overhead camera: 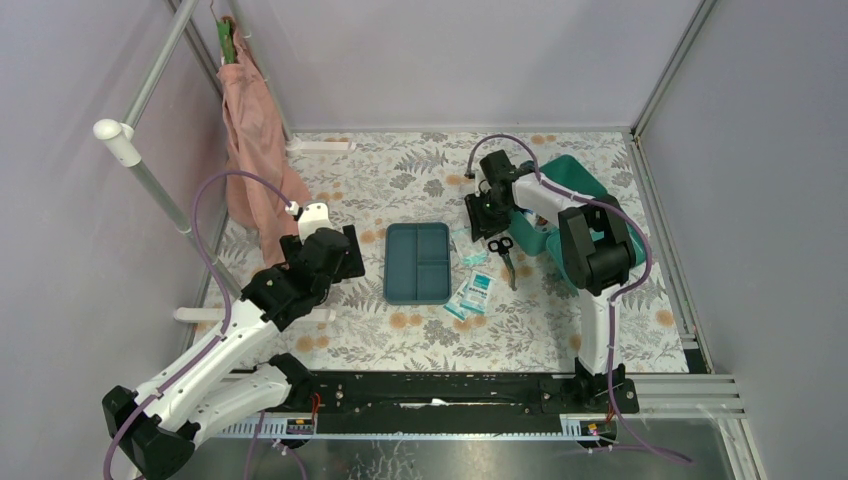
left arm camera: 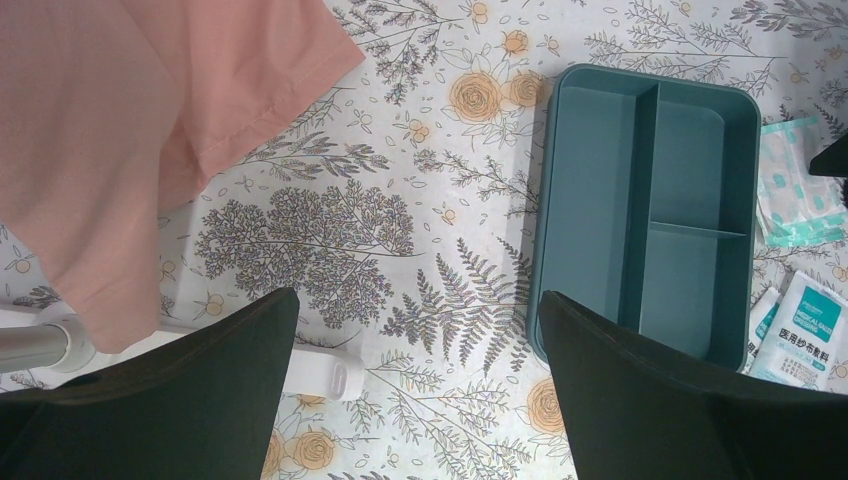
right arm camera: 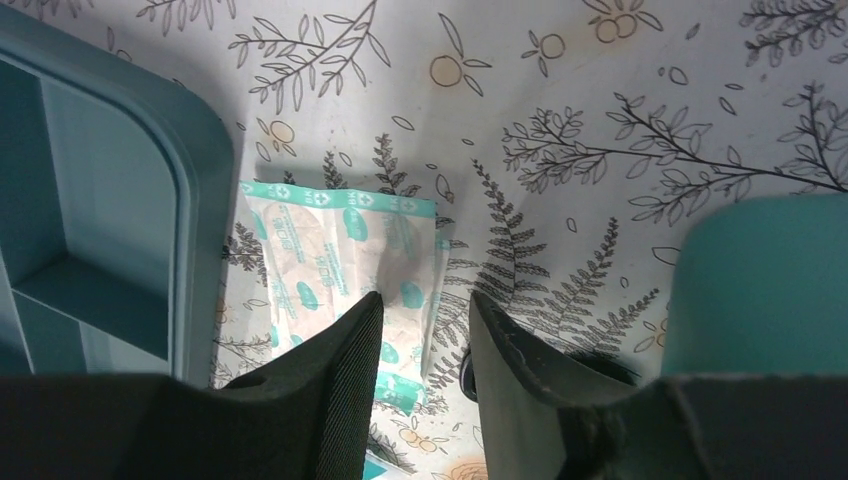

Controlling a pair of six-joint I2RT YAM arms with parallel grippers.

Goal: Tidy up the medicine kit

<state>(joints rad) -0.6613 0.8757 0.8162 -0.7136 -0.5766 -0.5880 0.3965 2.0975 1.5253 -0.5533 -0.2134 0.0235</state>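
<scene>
Picking step: my right gripper (right arm camera: 425,300), jaws narrowly apart, straddles the edge of the plaster packet (right arm camera: 330,250); left gripper (left arm camera: 418,300) is spread wide. Next: pinch, lift to the medicine kit (overhead camera: 580,175).

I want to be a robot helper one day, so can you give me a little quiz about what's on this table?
1. How many compartments has the blue tray? A two, B three, C five.
2. True or false: the scissors lie inside the tray.
3. Which gripper hovers over the green-and-white packet?
Key: 1 B. 2 False, they lie beside it. 3 The right gripper.
</scene>
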